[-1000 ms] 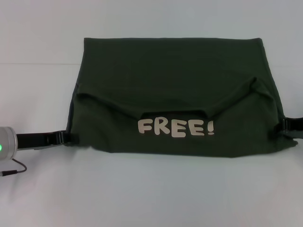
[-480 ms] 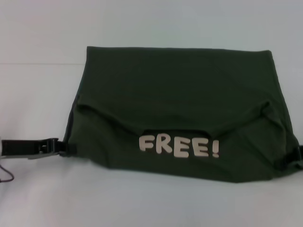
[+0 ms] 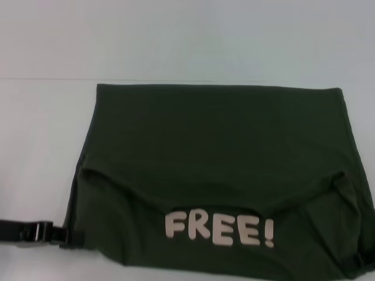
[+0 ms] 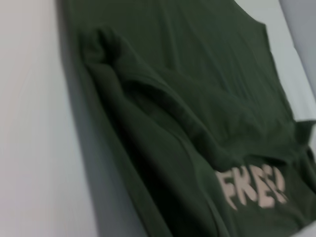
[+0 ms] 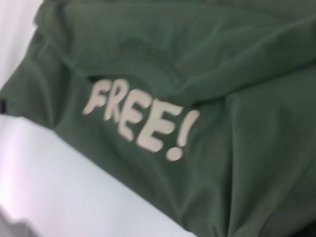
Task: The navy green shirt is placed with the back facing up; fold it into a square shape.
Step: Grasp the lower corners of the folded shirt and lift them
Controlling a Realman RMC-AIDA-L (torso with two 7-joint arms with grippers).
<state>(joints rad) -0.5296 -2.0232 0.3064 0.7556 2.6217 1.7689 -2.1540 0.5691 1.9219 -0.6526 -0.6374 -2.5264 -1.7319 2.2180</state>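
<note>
The navy green shirt (image 3: 217, 146) lies on the white table, its near part folded over so the pale "FREE!" lettering (image 3: 218, 229) faces up. At the shirt's near left corner my left gripper (image 3: 75, 237) is shut on the cloth edge. My right gripper (image 3: 358, 261) shows only as a dark strip at the near right corner, gripping the cloth there. The left wrist view looks along the shirt (image 4: 187, 98) and its raised fold. Seen from the right wrist, the shirt (image 5: 237, 59) and its lettering (image 5: 140, 121) fill the picture. Neither wrist view shows fingers.
The white table (image 3: 35, 146) stretches bare to the left of the shirt and beyond its far edge. A faint seam line (image 3: 105, 79) runs across the table just behind the shirt.
The shirt has slid toward me across the table, held at both near corners. Both arms have drawn back, and the left arm's body has left the picture.
</note>
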